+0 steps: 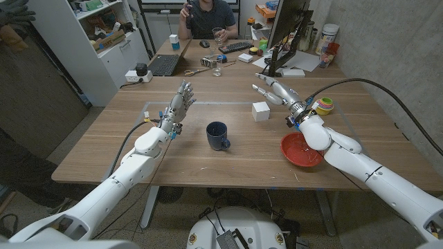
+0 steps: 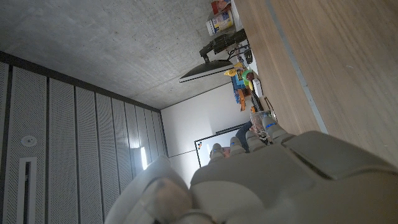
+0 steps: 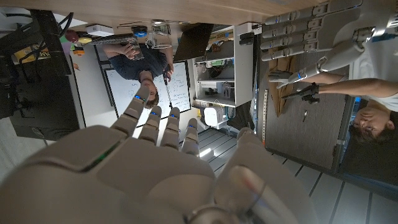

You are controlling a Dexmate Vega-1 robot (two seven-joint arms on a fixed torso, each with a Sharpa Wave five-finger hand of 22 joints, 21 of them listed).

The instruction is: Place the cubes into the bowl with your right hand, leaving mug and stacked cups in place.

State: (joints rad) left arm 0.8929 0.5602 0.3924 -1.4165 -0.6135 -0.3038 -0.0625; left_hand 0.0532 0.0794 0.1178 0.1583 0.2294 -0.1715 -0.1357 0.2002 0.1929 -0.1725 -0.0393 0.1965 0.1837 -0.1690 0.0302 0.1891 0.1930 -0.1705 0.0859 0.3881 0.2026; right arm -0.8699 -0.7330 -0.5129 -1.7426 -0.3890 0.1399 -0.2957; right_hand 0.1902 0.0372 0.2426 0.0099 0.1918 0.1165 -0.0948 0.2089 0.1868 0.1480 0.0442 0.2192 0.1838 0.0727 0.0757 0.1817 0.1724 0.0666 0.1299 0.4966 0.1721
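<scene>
A white cube (image 1: 260, 111) sits on the wooden table (image 1: 208, 173), right of centre. My right hand (image 1: 277, 91) hovers just behind and to the right of the cube, fingers spread and holding nothing; its palm (image 3: 168, 168) fills the lower part of the right wrist view. The red bowl (image 1: 301, 150) stands near the front right, beside my right forearm. A dark blue mug (image 1: 218, 135) stands in the middle. Stacked coloured cups (image 1: 324, 105) stand at the right, behind my right wrist. My left hand (image 1: 178, 104) points forward at the left, fingers apart and empty; its palm (image 2: 261, 180) shows in the left wrist view.
A person (image 1: 208, 15) sits behind the table at a desk with a laptop (image 1: 165, 64), a keyboard (image 1: 237, 47) and a monitor (image 1: 285, 28). A white shelf unit (image 1: 104, 41) stands at the back left. Another person (image 3: 373, 118) shows in the right wrist view.
</scene>
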